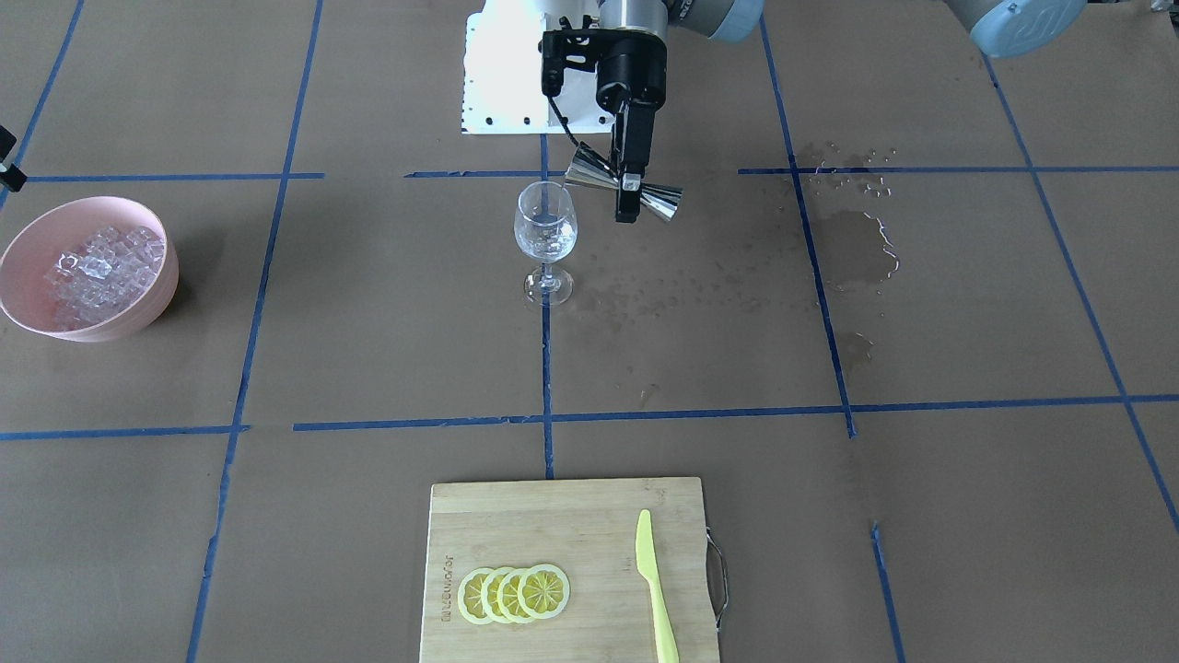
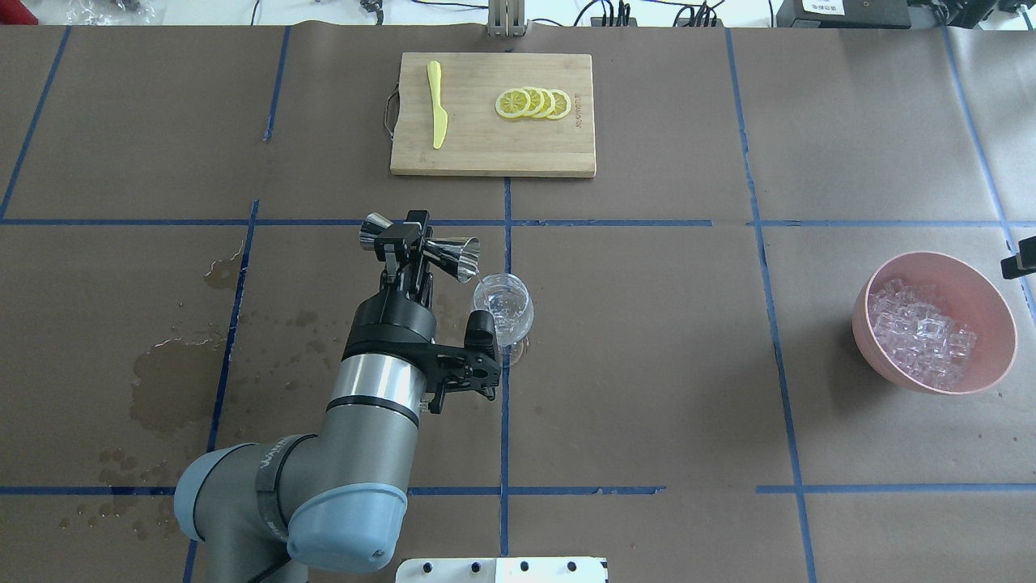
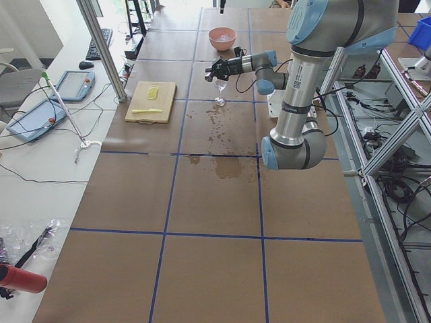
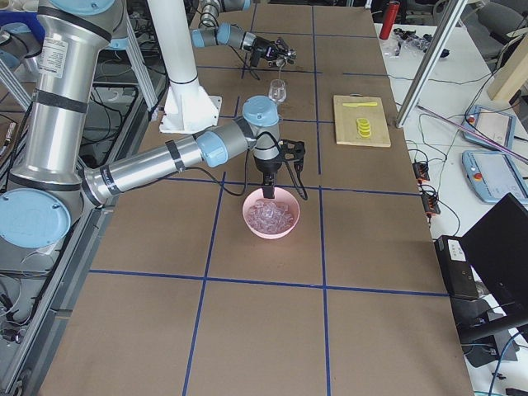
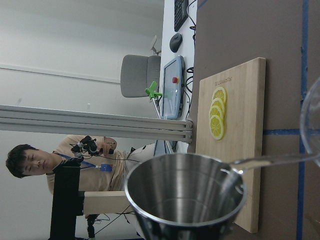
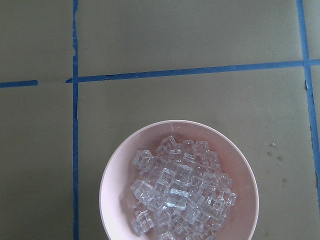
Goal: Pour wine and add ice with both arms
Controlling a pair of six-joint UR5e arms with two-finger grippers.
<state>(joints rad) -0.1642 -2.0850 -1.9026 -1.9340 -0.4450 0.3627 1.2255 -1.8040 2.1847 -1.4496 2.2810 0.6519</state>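
Observation:
My left gripper (image 1: 629, 189) (image 2: 409, 236) is shut on a steel double-ended jigger (image 1: 589, 175) (image 2: 453, 255), tilted sideways with its mouth over the rim of a clear wine glass (image 1: 545, 230) (image 2: 503, 312). A thin stream of clear wine (image 5: 270, 161) runs from the jigger's lip into the glass. The ice (image 1: 101, 267) (image 2: 923, 332) (image 6: 180, 195) fills a pink bowl (image 1: 138, 313) (image 2: 890, 368) (image 6: 112, 170). My right gripper (image 4: 266, 188) hangs just above the bowl; I cannot tell whether it is open or shut.
A wooden cutting board (image 1: 553, 516) (image 2: 486, 150) at the table's far side carries lemon slices (image 1: 514, 594) and a yellow knife (image 1: 652, 585). Dark wet stains (image 2: 174, 380) lie on the brown paper by the left arm. The white base block (image 1: 502, 74) is behind the glass.

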